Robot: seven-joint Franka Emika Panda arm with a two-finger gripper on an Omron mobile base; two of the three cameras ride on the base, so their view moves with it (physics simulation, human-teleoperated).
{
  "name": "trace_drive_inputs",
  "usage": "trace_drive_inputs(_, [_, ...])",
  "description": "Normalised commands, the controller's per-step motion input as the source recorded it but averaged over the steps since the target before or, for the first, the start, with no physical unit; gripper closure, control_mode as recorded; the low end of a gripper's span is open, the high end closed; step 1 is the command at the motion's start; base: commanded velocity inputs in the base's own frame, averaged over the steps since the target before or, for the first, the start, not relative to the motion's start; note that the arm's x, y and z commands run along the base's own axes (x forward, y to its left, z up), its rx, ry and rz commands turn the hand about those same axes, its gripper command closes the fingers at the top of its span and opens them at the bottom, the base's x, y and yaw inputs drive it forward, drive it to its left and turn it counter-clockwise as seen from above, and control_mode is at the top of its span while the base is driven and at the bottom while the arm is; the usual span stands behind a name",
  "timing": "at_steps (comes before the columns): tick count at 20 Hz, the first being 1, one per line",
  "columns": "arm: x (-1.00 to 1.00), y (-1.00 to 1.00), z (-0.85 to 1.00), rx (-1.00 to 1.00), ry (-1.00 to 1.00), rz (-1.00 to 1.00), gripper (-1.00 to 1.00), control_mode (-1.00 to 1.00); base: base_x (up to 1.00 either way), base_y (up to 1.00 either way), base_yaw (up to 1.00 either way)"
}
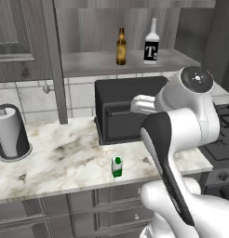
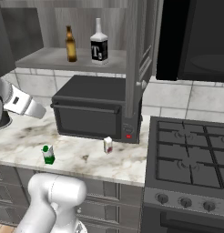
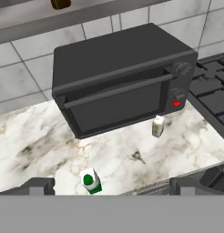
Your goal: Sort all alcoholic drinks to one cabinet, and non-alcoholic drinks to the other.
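Observation:
Two alcoholic drinks stand on the open cabinet shelf above the counter: a slim brown beer bottle and a taller white bottle with a black "T" label. A small green-and-white carton stands near the counter's front edge. A small white carton stands by the toaster oven's right front corner. My gripper is open, its tips far apart and holding nothing. It hovers well above the counter, looking down at the green carton.
A black toaster oven sits at the back of the marble counter. A paper towel holder stands at the left, a gas stove at the right. An open cabinet door hangs beside the shelf.

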Motion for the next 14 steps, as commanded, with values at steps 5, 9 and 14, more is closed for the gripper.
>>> trace_drive_inputs(5, [-0.34, 0.11, -0.07, 0.0, -0.05, -0.03, -1.0, -1.0, 0.0, 0.0, 0.0])
trace_drive_inputs(9, [-0.3, 0.07, -0.04, 0.0, -0.05, -0.01, -1.0, -1.0, 0.0, 0.0, 0.0])
trace_drive_inputs(14, [-0.29, 0.11, -0.12, 0.0, -0.04, 0.0, -1.0, -1.0, 0.0, 0.0, 0.0])
